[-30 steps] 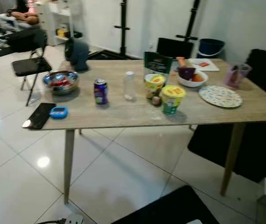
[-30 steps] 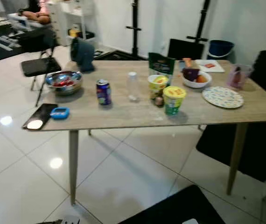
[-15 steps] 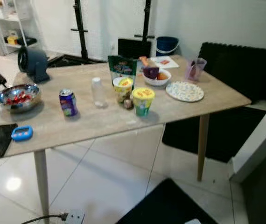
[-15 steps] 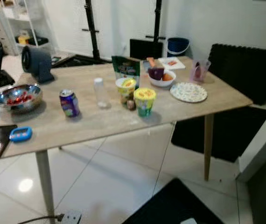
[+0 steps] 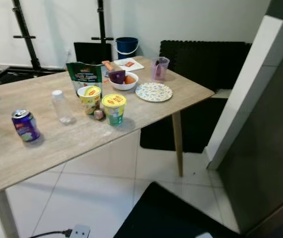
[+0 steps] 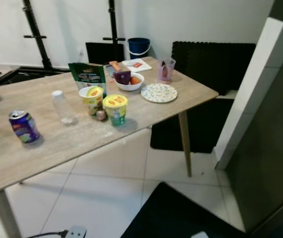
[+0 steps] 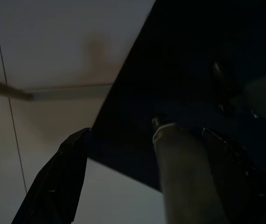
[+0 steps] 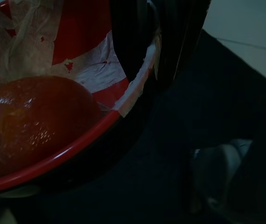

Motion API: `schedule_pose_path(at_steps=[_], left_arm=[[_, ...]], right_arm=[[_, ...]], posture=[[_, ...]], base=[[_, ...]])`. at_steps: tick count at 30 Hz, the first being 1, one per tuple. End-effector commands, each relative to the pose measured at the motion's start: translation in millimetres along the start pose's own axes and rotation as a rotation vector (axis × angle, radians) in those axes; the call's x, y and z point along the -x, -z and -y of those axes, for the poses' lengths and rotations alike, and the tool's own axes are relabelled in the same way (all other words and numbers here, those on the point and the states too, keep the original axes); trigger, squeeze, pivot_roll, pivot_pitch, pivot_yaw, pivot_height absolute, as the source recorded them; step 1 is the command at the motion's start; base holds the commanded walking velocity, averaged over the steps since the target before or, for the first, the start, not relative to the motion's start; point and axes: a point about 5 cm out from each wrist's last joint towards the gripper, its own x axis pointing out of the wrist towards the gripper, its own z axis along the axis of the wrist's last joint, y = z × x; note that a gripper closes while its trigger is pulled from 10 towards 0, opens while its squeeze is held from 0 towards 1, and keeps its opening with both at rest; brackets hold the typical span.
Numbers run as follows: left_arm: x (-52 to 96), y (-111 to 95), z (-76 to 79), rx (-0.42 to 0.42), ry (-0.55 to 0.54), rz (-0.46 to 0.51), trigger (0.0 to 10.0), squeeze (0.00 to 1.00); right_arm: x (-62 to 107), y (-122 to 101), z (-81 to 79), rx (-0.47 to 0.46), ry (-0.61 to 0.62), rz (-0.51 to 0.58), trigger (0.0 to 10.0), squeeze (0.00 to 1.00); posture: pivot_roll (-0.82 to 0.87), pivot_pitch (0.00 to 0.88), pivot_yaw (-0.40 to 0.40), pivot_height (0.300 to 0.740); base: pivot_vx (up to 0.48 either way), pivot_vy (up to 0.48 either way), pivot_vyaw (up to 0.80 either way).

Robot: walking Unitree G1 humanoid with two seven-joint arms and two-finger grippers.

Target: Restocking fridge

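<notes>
My right gripper (image 8: 157, 42) is shut on the rim of a red bowl (image 8: 72, 151), one black finger inside it and one outside. An orange-red round fruit (image 8: 35, 121) and crumpled white paper lie in the bowl. Over floor tiles and a black mat (image 7: 193, 70) hangs my left gripper (image 7: 146, 135), open and holding nothing. A tall dark grey panel (image 5: 268, 148), possibly the fridge's side, stands at the right. The wooden table (image 5: 47, 148) carries a purple can (image 5: 26, 125), a clear bottle (image 5: 60, 106), two yellow-lidded cups (image 5: 113, 108), a green pouch (image 5: 84, 75) and a white fruit bowl (image 5: 123, 81).
A patterned plate (image 5: 154, 91) and a pink cup (image 5: 159, 68) sit near the table's right end. Behind it are upright black foam mats and a blue bucket (image 5: 126, 46). A black mat (image 5: 166, 213) and a power strip (image 5: 79, 231) lie on the tiled floor.
The head camera has swung to the right: the table has slid left in view, its left end is cut off, and the dark panel with a white edge now fills the right side.
</notes>
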Motion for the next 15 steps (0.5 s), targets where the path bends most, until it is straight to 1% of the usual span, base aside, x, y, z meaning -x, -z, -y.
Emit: schedule_pose_path(at_steps=[1, 4, 7, 11, 15], left_arm=[[1.4, 6.9, -3.0, -0.019, -0.001, -0.028, 10.0, 0.0], [1.5, 7.1, -3.4, -0.027, 0.0, -0.029, 10.0, 0.0], [0.8, 5.6, -1.1, -0.03, 0.001, -0.026, 10.0, 0.0], [-1.3, -0.3, 5.7, -0.036, 0.007, -0.016, 10.0, 0.0], [-1.4, -1.2, 6.1, -0.039, 0.008, -0.014, 10.0, 0.0]], right_arm=[[-0.6, 0.2, -4.5, -0.001, -0.008, 0.003, 10.0, 0.0], [-0.6, 1.4, -5.3, 0.002, -0.01, 0.0, 10.0, 0.0], [-0.5, 1.9, -5.0, 0.005, -0.011, -0.001, 10.0, 0.0], [-0.5, 1.6, -4.3, 0.015, -0.011, -0.001, 10.0, 0.0], [-0.4, 0.1, -3.5, 0.019, -0.01, 0.002, 10.0, 0.0]], posture=[[-0.02, 0.015, -0.003, 0.74], [-0.02, 0.01, -0.002, 0.74], [-0.02, 0.006, -0.003, 0.74], [-0.02, 0.0, -0.003, 0.74], [-0.02, 0.0, -0.003, 0.74]], base=[[0.0, 0.0, -0.78], [0.0, 0.0, -0.78], [0.0, 0.0, -0.78], [0.0, 0.0, -0.78], [0.0, 0.0, -0.78]])
